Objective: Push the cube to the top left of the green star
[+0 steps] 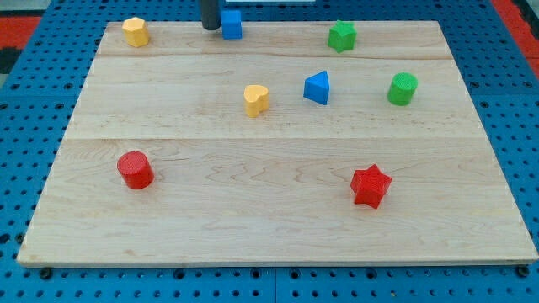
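One dark rod is all that I have, with no jaws to open or close, so it holds nothing. My tip (210, 28) stands at the view's top edge of the wooden board (269, 227), and it touches, or almost touches, the left side of the blue cube (232, 24); I cannot tell if a thin gap is between them. The rod comes down straight from the view's top, and only its short lower part shows; the rest of my arm is out of the view.

From the view's left to the right: the yellow block (136, 32), with many flat sides, lies near the top, well apart to the left of my tip. The red cylinder (135, 170) is far below my tip and to the left. The blue cube is just beside my tip on its right. The yellow heart (257, 99) is below my tip, a little to the right. The blue triangular block (317, 87) is farther right and below. The green star (342, 36) is well apart to the right, close to my tip's level. The red star (370, 186) is far below on the right. The green cylinder (402, 88) is the farthest right.
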Controlling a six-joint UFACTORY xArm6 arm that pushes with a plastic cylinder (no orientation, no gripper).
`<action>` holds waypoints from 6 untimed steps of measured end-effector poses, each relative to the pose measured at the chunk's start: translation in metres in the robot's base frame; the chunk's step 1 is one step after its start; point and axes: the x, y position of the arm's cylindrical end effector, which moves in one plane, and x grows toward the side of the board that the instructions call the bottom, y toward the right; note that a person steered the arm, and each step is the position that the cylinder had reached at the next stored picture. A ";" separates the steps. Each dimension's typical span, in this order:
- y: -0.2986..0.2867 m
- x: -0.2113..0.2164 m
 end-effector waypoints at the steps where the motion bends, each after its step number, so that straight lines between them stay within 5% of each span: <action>1: -0.005 0.001; 2: 0.040 0.001; 3: 0.138 0.047; 4: 0.128 0.093; 5: 0.151 0.094; 6: 0.258 0.066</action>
